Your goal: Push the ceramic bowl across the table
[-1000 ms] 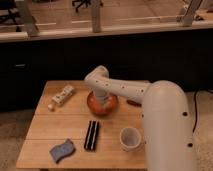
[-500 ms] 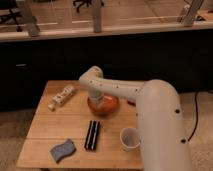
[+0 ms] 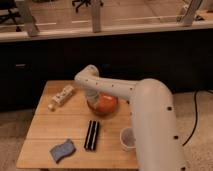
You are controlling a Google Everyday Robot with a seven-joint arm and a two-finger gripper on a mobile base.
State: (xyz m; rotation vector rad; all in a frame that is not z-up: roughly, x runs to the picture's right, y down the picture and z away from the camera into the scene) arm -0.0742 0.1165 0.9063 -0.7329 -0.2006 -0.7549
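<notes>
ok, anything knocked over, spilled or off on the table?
Nothing stands out. The ceramic bowl sits upright on the table, with the tool at its left rim. The white cup is upright, and the black box, blue sponge and pale packet lie flat.

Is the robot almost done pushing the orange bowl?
Not yet. The hand has reached the ceramic bowl and sits at its left rim, so pushing looks underway. The bowl is near the middle of the table, with bare wood beside it left to cross.
</notes>
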